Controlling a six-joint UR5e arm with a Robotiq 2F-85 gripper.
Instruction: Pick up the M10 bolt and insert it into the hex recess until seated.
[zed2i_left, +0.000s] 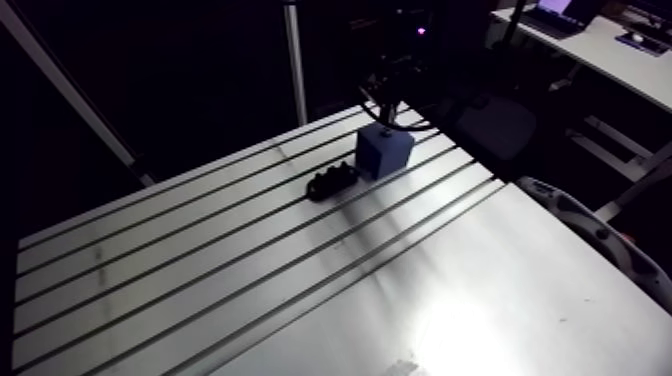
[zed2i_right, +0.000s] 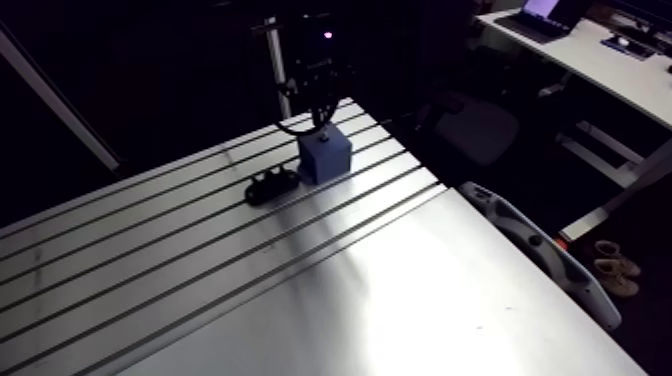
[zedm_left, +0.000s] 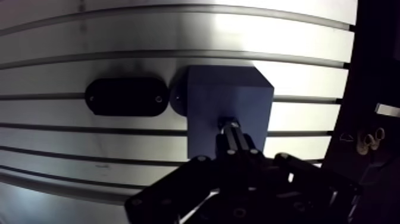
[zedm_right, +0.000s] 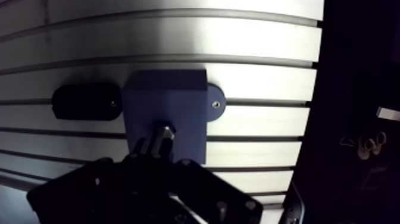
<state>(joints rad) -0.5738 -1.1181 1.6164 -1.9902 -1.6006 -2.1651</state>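
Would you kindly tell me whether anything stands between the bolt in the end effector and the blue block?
Nothing visible does: the bolt, gripped by the end effector, is right over the blue block; the black holder lies beside it.

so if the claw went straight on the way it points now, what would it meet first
The blue block: the claw points down onto its top face, and the bolt gripped between its fingers would likely touch first. The gap left is hard to judge.
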